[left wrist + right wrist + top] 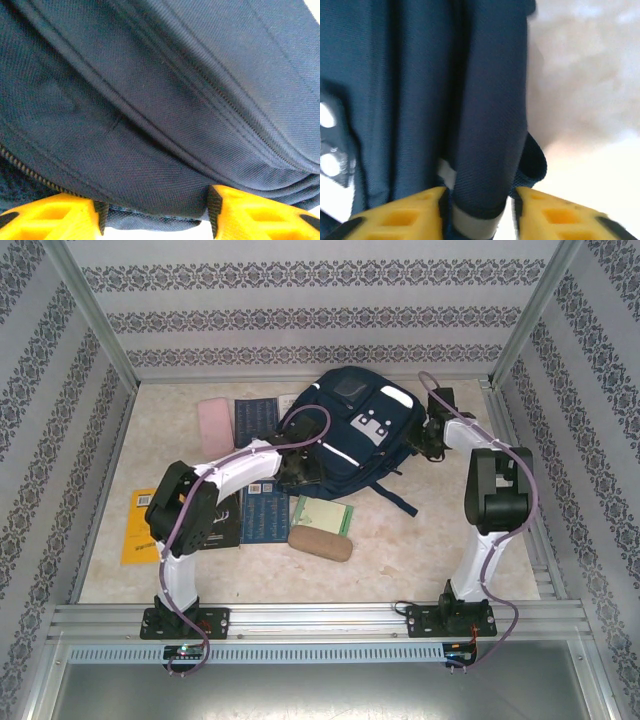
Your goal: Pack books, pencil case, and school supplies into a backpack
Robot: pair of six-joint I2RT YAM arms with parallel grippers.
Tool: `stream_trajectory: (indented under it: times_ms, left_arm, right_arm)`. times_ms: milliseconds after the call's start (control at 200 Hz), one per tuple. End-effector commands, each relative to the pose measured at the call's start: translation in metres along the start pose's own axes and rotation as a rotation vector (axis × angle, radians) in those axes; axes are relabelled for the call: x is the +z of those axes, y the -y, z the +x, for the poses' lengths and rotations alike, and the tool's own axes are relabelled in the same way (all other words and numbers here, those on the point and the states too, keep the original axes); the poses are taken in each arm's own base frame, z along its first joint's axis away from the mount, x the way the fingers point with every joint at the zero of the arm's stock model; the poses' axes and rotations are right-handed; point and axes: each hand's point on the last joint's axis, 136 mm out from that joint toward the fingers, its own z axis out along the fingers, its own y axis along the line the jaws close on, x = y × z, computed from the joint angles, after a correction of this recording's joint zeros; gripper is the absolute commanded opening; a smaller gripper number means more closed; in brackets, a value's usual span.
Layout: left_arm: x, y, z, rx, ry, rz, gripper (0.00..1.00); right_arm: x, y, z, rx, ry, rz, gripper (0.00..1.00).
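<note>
1. The backpack (350, 430) lies flat on the far middle of the table (420, 540), front side up; its navy fabric, a pale patch (372, 426) and a white stripe (336, 452) are seen from above.
2. A dark strap (398, 500) trails from its near edge toward the front of the table.
3. The left claw (298, 472) is placed at the near left edge of the backpack. In the left wrist view, the thick seamed rim of the backpack (160, 125) lies between the yellow fingers (55, 215) of the claw (157, 220), and a zipper (30, 172) runs at the left. The pads are against the fabric, but it cannot be told whether it is really clamped.
4. The right claw (432, 440) is placed at the right side of the backpack. In the right wrist view, a fold of the navy fabric (480, 125) is pinched between its fingers (395, 215), so this claw (480, 210) is clamped on the backpack.
5. Just left of the backpack, one dark blue booklet (255, 420) and a pink flat item (214, 427) are laid side by side.
6. Nearer to the front, a second dark blue booklet (265, 512) and a black booklet (226, 522) are partly covered by the left arm, and a yellow booklet (138, 530) lies at the far left.
7. A pale green notebook (326, 512) lies near the front edge of the backpack, and a brown pouch (320, 542) touches its near side.
</note>
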Motion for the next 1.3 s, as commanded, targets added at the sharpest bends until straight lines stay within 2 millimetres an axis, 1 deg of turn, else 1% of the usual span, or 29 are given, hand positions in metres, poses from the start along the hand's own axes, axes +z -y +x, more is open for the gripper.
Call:
stream_trajectory:
  times_ms: [0, 40, 80, 100, 130, 200, 280, 365, 485, 569, 644, 714, 804, 864, 914, 959, 1039, 1109, 1124, 1154, 1219, 1294]
  left_arm:
    - [0.013, -0.008, -0.003, 0.006, 0.003, -0.076, 0.43]
    - [0.015, -0.009, -0.007, 0.014, 0.01, -0.084, 0.37]
    - [0.017, -0.011, -0.011, 0.018, 0.016, -0.096, 0.29]
    - [0.018, -0.012, -0.013, 0.02, 0.02, -0.101, 0.21]
    - [0.019, -0.012, -0.017, 0.02, 0.025, -0.106, 0.14]
    - [0.021, -0.014, -0.028, 0.017, 0.031, -0.112, 0.06]
    - [0.021, -0.013, -0.043, 0.026, 0.049, -0.124, 0.05]
    - [0.024, -0.013, -0.058, 0.029, 0.053, -0.125, 0.0]
    - [0.027, -0.01, -0.077, 0.042, 0.071, -0.128, 0.0]
    - [0.029, -0.006, -0.093, 0.045, 0.087, -0.112, 0.0]
    - [0.032, 0.001, -0.107, 0.051, 0.099, -0.092, 0.0]
    - [0.033, 0.003, -0.121, 0.054, 0.111, -0.087, 0.0]
    - [0.033, 0.007, -0.136, 0.058, 0.124, -0.072, 0.0]
    - [0.029, 0.009, -0.142, 0.068, 0.133, -0.068, 0.0]
    - [0.023, 0.011, -0.144, 0.079, 0.14, -0.059, 0.04]
    - [0.017, 0.012, -0.143, 0.09, 0.142, -0.055, 0.1]
    - [0.001, 0.01, -0.141, 0.102, 0.162, -0.045, 0.26]
    - [-0.017, 0.009, -0.135, 0.107, 0.191, -0.026, 0.35]
    - [-0.017, 0.007, -0.131, 0.107, 0.19, -0.026, 0.36]
    - [-0.028, 0.009, -0.129, 0.109, 0.212, -0.009, 0.38]
    - [-0.041, 0.006, -0.117, 0.119, 0.245, 0.009, 0.44]
    - [-0.055, 0.008, -0.101, 0.145, 0.29, 0.026, 0.45]
  right_arm:
    - [0.003, 0.001, 0.006, 0.018, -0.033, 0.002, 0.17]
    - [0.002, 0.001, 0.009, 0.025, -0.038, -0.009, 0.09]
    - [-0.002, -0.001, 0.011, 0.033, -0.041, -0.022, 0.0]
    - [-0.004, -0.001, 0.013, 0.038, -0.042, -0.03, 0.0]
    - [-0.008, -0.003, 0.015, 0.046, -0.038, -0.042, 0.0]
    - [-0.022, -0.007, 0.022, 0.064, -0.023, -0.079, 0.0]
    - [-0.039, -0.009, 0.03, 0.078, -0.008, -0.114, 0.0]
    - [-0.056, -0.011, 0.039, 0.084, 0.005, -0.14, 0.0]
    - [-0.079, -0.013, 0.053, 0.107, 0.015, -0.183, 0.0]
    - [-0.09, -0.016, 0.066, 0.129, 0.015, -0.219, 0.0]
    - [-0.097, -0.02, 0.075, 0.139, 0.012, -0.243, 0.0]
    - [-0.1, -0.028, 0.085, 0.15, 0.001, -0.278, 0.0]
    - [-0.096, -0.04, 0.1, 0.139, -0.024, -0.292, 0.0]
    - [-0.09, -0.046, 0.109, 0.133, -0.04, -0.287, 0.0]
    - [-0.086, -0.048, 0.114, 0.148, -0.05, -0.288, 0.0]
    - [-0.082, -0.05, 0.116, 0.16, -0.056, -0.291, 0.0]
    - [-0.082, -0.051, 0.115, 0.159, -0.047, -0.283, 0.0]
    - [-0.083, -0.052, 0.113, 0.166, -0.036, -0.279, 0.0]
    - [-0.084, -0.052, 0.111, 0.166, -0.032, -0.279, 0.0]
    - [-0.085, -0.053, 0.11, 0.167, -0.028, -0.28, 0.0]
    - [-0.087, -0.056, 0.107, 0.168, -0.024, -0.286, 0.0]
    - [-0.088, -0.06, 0.103, 0.178, -0.023, -0.294, 0.0]
